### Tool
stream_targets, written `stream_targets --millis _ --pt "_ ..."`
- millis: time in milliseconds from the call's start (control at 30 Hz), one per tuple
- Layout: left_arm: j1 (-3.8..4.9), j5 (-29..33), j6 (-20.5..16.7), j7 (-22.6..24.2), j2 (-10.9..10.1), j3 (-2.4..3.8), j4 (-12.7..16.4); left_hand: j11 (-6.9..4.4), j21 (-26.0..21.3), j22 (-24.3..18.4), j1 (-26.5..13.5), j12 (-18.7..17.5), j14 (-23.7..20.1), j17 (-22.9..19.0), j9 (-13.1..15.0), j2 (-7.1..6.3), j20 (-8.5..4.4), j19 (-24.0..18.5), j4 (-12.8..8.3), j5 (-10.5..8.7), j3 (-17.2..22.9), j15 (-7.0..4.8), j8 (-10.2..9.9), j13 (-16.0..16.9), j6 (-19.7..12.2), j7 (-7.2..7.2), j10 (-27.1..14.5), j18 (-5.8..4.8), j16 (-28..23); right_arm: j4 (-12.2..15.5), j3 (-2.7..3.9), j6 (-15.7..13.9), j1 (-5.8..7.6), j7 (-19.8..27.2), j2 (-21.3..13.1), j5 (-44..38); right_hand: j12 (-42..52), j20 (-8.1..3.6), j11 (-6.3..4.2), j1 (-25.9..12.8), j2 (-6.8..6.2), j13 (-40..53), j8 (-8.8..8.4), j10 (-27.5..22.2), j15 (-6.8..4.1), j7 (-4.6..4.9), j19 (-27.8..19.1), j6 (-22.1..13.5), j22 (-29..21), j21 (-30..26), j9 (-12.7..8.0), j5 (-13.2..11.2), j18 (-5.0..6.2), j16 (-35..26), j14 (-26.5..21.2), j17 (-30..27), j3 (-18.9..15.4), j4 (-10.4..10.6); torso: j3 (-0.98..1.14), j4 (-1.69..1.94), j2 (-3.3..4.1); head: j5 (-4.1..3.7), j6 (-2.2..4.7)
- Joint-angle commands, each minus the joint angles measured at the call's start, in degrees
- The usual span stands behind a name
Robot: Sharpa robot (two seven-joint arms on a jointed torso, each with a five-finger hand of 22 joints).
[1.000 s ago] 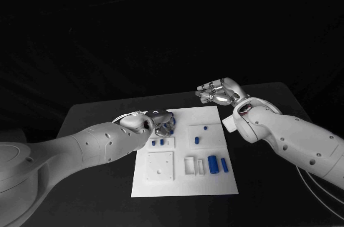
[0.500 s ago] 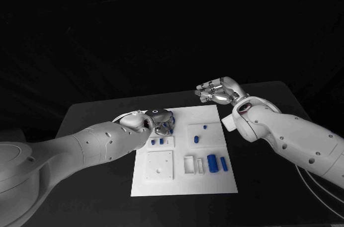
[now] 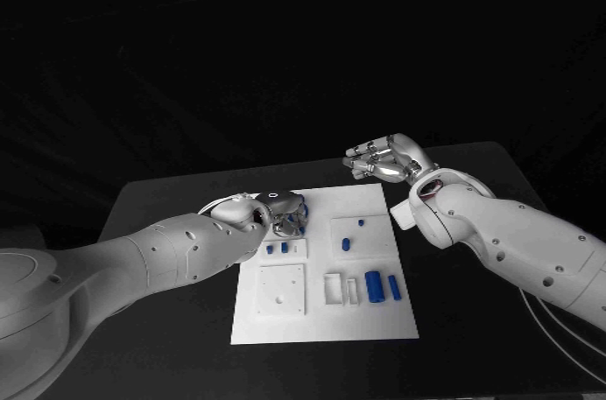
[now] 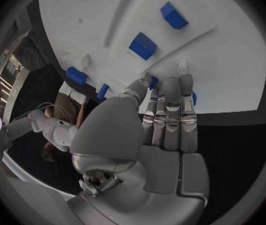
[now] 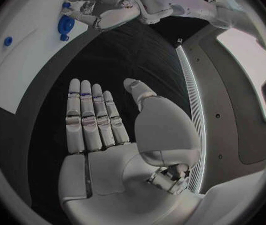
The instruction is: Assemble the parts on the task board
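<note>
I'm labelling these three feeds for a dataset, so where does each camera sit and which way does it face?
Head view: on the robot's head, looking down at the task board on the black table; both white arms enter.
Left wrist view: behind the left robot hand, facing the board and its blue parts.
Right wrist view: behind the right robot hand, over dark table.
Shared: the right wrist view also sees the left robot hand at the board, as the head view does.

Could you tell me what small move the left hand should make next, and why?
Probably close the fingers on the blue part at their tips and lift it slightly. The left hand is down at the far left corner of the task board, fingers touching that part, while the right hand hangs open beyond the board.
</note>
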Motion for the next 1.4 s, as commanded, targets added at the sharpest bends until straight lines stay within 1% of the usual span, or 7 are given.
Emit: stream_targets --millis 33,233,500,633,1133,1267,1400 --pt "-0.10 0.6 0.7 0.3 0.2 0.02 0.0 -0.31 -0.2 1.1 0.7 -0.2 0.4 0.0 0.0 0.02 -0.02 0.5 0.0 0.01 0.3 0.03 -0.2 -0.1 0.4 -0.05 0.2 0.67 0.3 0.0 0.02 0.7 -0.03 0.4 0.1 -0.4 -0.4 0.00 -0.14 0.2 -0.19 -0.1 -0.04 -0.3 0.00 -0.06 -0.3 -0.3 -0.1 -0.2 0.0 0.4 0.82 -0.2 -0.4 -0.1 0.3 0.0 -0.01 -0.04 -0.03 0.00 0.05" --pt "-0.23 0.5 0.7 0.4 0.3 0.02 -0.1 -1.22 0.7 1.3 1.7 -0.3 1.9 0.1 0.1 1.50 -0.70 1.3 -0.7 0.02 1.6 -0.75 -0.1 0.0 3.2 -0.66 2.9 0.57 0.5 0.0 0.02 0.7 -0.03 0.4 0.1 -0.4 -0.4 0.00 -0.14 0.2 -0.19 -0.1 -0.04 -0.3 0.00 -0.06 -0.3 -0.3 -0.1 -0.2 0.0 0.4 0.82 -0.2 -0.4 -0.1 0.3 0.0 -0.03 -0.07 -0.03 -0.05 0.06" --pt "-0.40 0.5 0.5 0.5 0.3 0.03 -0.3 -1.67 3.2 1.4 1.9 -0.4 3.2 0.3 0.1 3.27 -1.21 0.8 -3.3 -0.05 2.3 -1.15 -0.1 0.0 4.7 -0.79 4.1 0.47 0.0 0.0 0.01 0.7 -0.03 0.4 0.2 -0.4 -0.4 0.00 -0.14 0.2 -0.19 -0.1 -0.04 -0.3 0.00 -0.06 -0.3 -0.3 -0.1 -0.2 0.0 0.4 0.82 -0.2 -0.4 -0.1 0.3 0.0 -0.03 -0.02 0.00 -0.13 0.08" --pt "-0.44 0.5 0.0 0.7 0.3 0.03 -0.3 -1.89 4.4 1.4 1.8 -0.4 3.7 0.5 0.1 3.91 -1.37 0.7 -4.3 -0.98 3.0 -1.30 -0.1 0.0 5.4 -0.85 4.7 0.57 0.0 -0.1 0.01 0.7 -0.03 0.4 0.2 -0.4 -0.4 0.00 -0.14 0.2 -0.19 -0.1 -0.04 -0.3 0.00 -0.06 -0.3 -0.3 -0.1 -0.2 0.0 0.4 0.82 -0.2 -0.4 -0.1 0.3 0.0 -0.05 -0.03 0.00 -0.10 0.12" --pt "-0.48 2.9 -2.8 1.2 -1.7 0.08 2.0 -1.93 7.3 1.2 0.5 -0.4 4.3 1.0 0.0 3.73 -1.57 -0.1 -5.8 -1.46 4.6 -1.51 -0.2 0.0 5.5 -0.87 4.8 0.67 -0.1 -0.1 0.01 0.6 -0.03 0.4 0.0 -0.5 -0.4 0.00 -0.15 0.1 -0.16 -0.1 -0.03 -0.4 0.00 -0.06 -0.3 -0.3 -0.1 -0.2 0.0 0.5 0.82 -0.2 -0.4 -0.1 0.6 -0.2 -0.16 0.13 0.00 -0.14 0.53" --pt "-0.45 3.7 -3.0 1.1 -3.1 0.53 3.6 -1.91 7.3 1.2 0.3 -0.4 4.3 1.0 0.0 3.68 -1.56 -0.1 -5.7 -1.60 4.5 -1.48 -0.2 0.0 5.5 -0.88 4.7 0.64 -0.1 -0.2 0.01 0.6 -0.03 0.4 -0.1 -0.5 -0.4 0.00 -0.15 0.1 -0.16 -0.1 -0.03 -0.4 0.00 -0.06 -0.3 -0.3 -0.1 -0.2 0.0 0.5 0.82 -0.2 -0.4 -0.1 0.6 -0.2 -0.17 0.19 -0.01 -0.10 0.57" --pt "-0.42 4.7 -3.1 0.9 -4.4 1.59 5.0 -1.90 7.3 1.2 0.2 -0.4 4.4 1.0 0.0 3.64 -1.55 0.0 -5.6 -1.67 4.5 -1.48 -0.2 0.0 5.4 -0.90 4.6 0.63 -0.1 -0.2 0.01 0.6 -0.03 0.4 -0.2 -0.5 -0.4 0.00 -0.15 0.1 -0.16 -0.1 -0.03 -0.4 0.00 -0.06 -0.3 -0.3 -0.1 -0.2 0.0 0.5 0.82 -0.2 -0.4 -0.1 0.6 -0.2 -0.17 0.20 -0.01 0.04 0.65"
